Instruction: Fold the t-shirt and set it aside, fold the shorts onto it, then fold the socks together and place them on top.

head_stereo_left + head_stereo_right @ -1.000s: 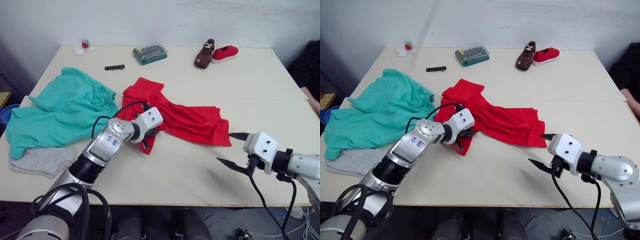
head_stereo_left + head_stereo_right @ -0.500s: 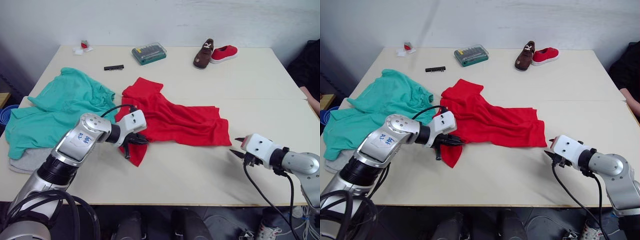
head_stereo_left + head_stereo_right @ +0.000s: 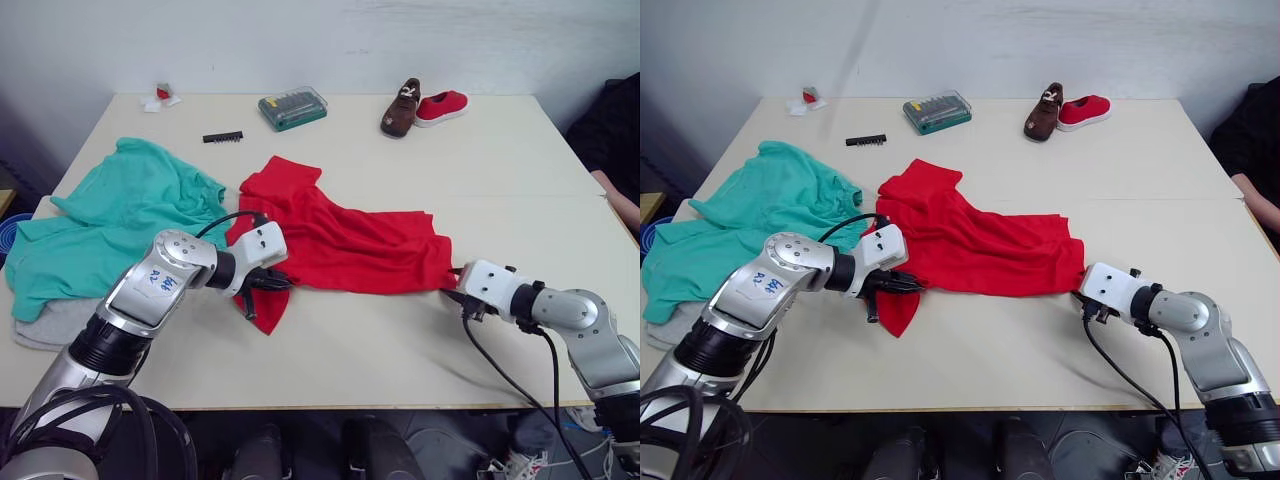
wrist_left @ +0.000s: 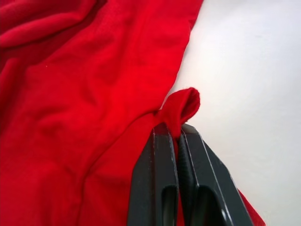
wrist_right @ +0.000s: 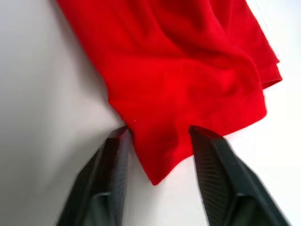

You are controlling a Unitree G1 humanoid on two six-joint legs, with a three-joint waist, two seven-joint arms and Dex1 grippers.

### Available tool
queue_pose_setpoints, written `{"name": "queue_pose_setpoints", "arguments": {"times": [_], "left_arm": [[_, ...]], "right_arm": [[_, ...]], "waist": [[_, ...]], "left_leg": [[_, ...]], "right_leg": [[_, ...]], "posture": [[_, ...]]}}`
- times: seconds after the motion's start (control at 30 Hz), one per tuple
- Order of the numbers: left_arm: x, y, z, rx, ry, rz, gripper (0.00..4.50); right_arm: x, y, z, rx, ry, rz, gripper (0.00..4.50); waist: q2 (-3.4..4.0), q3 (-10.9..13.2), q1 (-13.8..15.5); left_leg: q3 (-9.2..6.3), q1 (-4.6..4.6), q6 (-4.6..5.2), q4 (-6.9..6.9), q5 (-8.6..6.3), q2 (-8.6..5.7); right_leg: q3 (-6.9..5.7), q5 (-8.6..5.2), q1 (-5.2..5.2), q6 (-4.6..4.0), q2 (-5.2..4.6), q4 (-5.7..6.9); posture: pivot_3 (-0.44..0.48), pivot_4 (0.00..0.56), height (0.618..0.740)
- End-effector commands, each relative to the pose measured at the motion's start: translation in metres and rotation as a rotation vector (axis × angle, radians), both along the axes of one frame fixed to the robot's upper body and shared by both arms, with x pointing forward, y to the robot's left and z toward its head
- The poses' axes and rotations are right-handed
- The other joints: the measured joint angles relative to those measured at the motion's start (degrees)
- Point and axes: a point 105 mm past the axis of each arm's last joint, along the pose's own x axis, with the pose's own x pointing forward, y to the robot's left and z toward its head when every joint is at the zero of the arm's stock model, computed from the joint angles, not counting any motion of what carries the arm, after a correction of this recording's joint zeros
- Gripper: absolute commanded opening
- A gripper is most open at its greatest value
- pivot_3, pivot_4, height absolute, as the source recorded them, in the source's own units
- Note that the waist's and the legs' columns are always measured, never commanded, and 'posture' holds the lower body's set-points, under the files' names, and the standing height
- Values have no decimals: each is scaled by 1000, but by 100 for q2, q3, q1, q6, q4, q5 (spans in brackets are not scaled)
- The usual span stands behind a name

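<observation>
Your left gripper point(image 4: 176, 141) is pinching the t-shirt point(image 3: 345, 240): in the left wrist view the two black fingers point(image 4: 157, 179) are pressed together on a small fold of red cloth that pokes up between their tips. From the head camera that grip sits at the shirt's near left part, where a narrow tail of cloth hangs toward the table's front edge.

Your right gripper point(image 5: 157, 136) is spread, with the shirt's near right corner lying between its fingers; the cloth touches both fingertips but they are not closed on it.

The t-shirt lies crumpled across the middle of the table point(image 3: 400, 340), running from the centre toward the right side. The shorts point(image 3: 110, 225) are spread in a rumpled heap near the left edge, just beside the shirt, their edges touching or nearly so. The socks point(image 3: 50, 322) lie at the front left corner, partly tucked under the shorts.

Along the back edge you have a green case of bits point(image 3: 292, 106), a black strip of bits point(image 3: 223, 137) near it, a brown shoe point(image 3: 398, 108) touching a red shoe point(image 3: 442, 105), and a small white and red scrap point(image 3: 160, 97) at the back left corner
</observation>
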Motion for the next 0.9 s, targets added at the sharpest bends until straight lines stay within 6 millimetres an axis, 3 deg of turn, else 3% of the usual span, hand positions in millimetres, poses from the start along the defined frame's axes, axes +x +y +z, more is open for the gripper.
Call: {"name": "queue_pose_setpoints", "arguments": {"times": [0.03,0.1,0.33,0.47,0.6,0.73,0.9], "left_arm": [[-1,5,9,-8,-32,2,0],[-2,8,10,-7,-28,6,0],[-9,22,9,1,-3,1,0],[-17,28,11,7,12,-40,0],[-33,39,12,30,39,-120,0],[-56,52,11,77,88,-211,0],[-79,67,7,132,190,-298,0]], "right_arm": [[2,-8,-7,-11,31,-38,396],[2,-8,-4,-11,33,-30,39],[-3,-19,6,-39,35,-17,39],[-19,-23,12,-58,77,44,39],[-58,-24,16,-62,215,163,39],[-112,-21,20,-46,439,274,39],[-141,-10,35,19,529,311,39]], "waist": [[0,0,-9],[0,0,-12],[0,0,0],[1,1,7],[11,7,7],[20,14,-12],[12,18,-22]], "left_leg": [[0,0,0,0,0,0],[0,1,0,0,0,0],[0,1,-1,-1,0,0],[-1,-1,-1,-5,-1,-2],[-2,0,-8,-20,-5,0],[-2,2,-12,-23,-8,4],[-4,11,-14,-24,-11,9]], "right_leg": [[0,0,0,0,0,1],[0,0,0,0,0,1],[0,-1,-1,-2,-1,1],[0,-1,-1,-2,-3,-3],[-1,-10,-5,-7,-1,-6],[-1,-14,-5,-8,3,-6],[2,-14,2,-9,7,-6]], "posture": [[0,150,740],[0,150,740],[0,150,740],[0,150,740],[0,150,740],[0,150,740],[0,150,740]]}}
